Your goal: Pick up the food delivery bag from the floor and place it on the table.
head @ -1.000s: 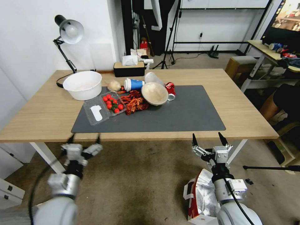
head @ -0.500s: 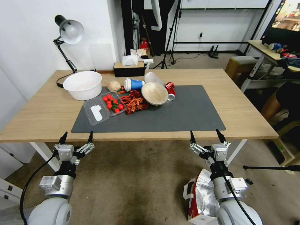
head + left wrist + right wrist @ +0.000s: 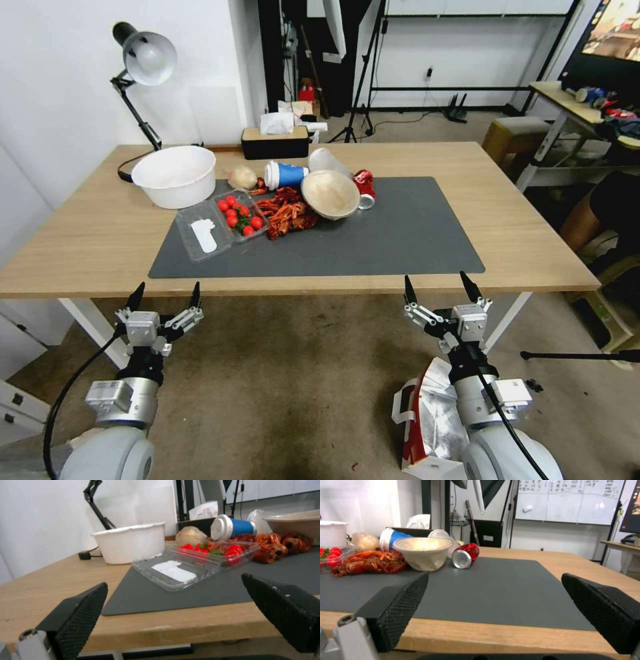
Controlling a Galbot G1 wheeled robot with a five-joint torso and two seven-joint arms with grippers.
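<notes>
While both arms are raised in front of the table [image 3: 533, 267], you can see the left gripper [image 3: 165, 293] just before the near edge of the tabletop, on the left side, with its two black fingers spread apart and nothing between them. Your right gripper [image 3: 440, 287] stands the same way before the near edge on the right side, its fingers also spread wide and holding nothing. In the left wrist view the left gripper [image 3: 173, 590] looks across the table edge to the dark grey mat [image 3: 213, 590], and in the right wrist view the right gripper [image 3: 493, 580] looks over the mat [image 3: 500, 590] as well.

You find the food delivery bag [image 3: 433, 427] on the floor [image 3: 287, 387], low at the right, just beside the right arm and partly hidden behind it. Its silver foil lining is turned up, one red side shows at its left, and a white strap handle hangs at that side. No gripper touches it.

On the table, toward the back left, there are a white tub [image 3: 175, 176], a clear box of small tomatoes [image 3: 239, 215], a pile of red crayfish [image 3: 288, 212], a blue paper cup [image 3: 285, 175] lying on its side, a beige bowl [image 3: 331, 193] tilted up, and a red can [image 3: 364, 184] lying down. A black desk lamp [image 3: 141, 60] stands at the back left corner, and a tissue box [image 3: 276, 141] is at the far edge.
</notes>
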